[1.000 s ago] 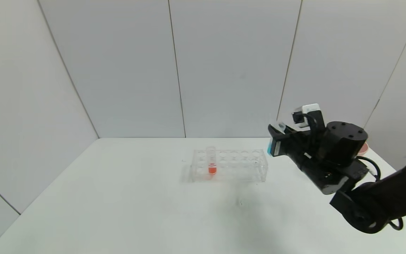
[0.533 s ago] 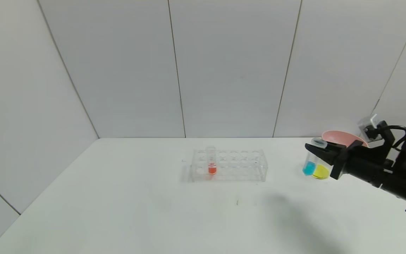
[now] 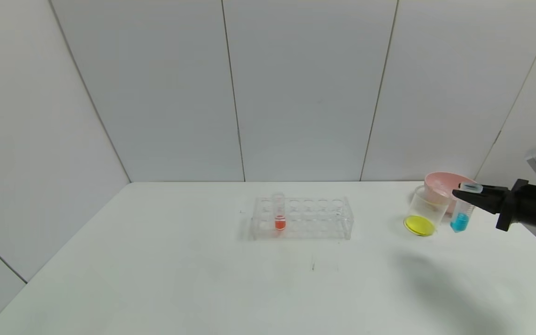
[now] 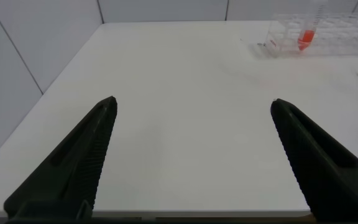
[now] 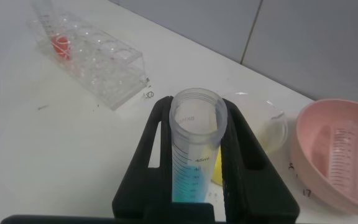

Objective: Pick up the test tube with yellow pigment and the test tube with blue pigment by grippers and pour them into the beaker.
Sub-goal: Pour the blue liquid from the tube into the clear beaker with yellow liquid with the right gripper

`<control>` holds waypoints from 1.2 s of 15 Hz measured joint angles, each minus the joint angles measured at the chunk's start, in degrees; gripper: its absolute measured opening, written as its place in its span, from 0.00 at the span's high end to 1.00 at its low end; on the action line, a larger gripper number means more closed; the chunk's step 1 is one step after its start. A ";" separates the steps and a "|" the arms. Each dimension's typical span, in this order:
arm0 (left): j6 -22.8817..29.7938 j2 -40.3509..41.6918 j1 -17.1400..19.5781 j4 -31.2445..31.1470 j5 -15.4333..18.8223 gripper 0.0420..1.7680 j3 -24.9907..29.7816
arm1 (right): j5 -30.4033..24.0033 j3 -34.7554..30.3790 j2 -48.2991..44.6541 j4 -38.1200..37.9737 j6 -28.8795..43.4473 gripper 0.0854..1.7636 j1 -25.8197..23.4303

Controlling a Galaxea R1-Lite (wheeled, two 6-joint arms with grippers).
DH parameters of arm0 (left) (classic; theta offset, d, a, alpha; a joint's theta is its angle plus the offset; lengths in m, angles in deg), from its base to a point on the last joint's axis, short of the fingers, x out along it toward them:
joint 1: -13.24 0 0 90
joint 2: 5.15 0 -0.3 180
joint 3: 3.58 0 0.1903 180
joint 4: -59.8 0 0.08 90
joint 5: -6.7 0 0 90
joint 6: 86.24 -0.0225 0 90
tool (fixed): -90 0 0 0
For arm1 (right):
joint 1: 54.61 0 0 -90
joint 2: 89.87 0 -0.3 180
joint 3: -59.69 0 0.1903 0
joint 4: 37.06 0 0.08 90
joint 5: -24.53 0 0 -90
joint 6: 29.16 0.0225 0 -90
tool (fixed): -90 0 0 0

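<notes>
Now your right gripper [image 3: 467, 192], jaws clamped on the slim clear blue-liquid test tube [image 3: 461, 218], has swung past the clear yellow-filled beaker [image 3: 424, 215] toward bench's right edge, tube upright, blue unpoured; left gripper [image 4: 191, 155] wide, idle.

The head camera is looking down across the white table [image 3: 203, 279] from afar. Both wrist cameras are looking along their fingers, close in. All three are sharing the clear rack [image 3: 303, 217] [image 4: 319, 37] [image 5: 92, 59], seemingly at 12 o'clock.
</notes>
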 joint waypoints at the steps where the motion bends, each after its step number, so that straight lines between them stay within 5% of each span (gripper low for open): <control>1: -0.02 0.00 0.00 0.00 0.00 0.00 0.00 | -0.18 3.23 0.35 -5.01 -2.08 0.75 -0.99; 14: 0.00 0.00 0.00 0.00 0.00 0.00 0.00 | 0.37 51.47 11.97 -76.23 -42.00 0.75 -4.71; 18: -0.02 0.00 0.00 0.00 0.00 0.00 0.00 | 5.71 66.60 17.70 -89.42 -49.27 0.75 -4.90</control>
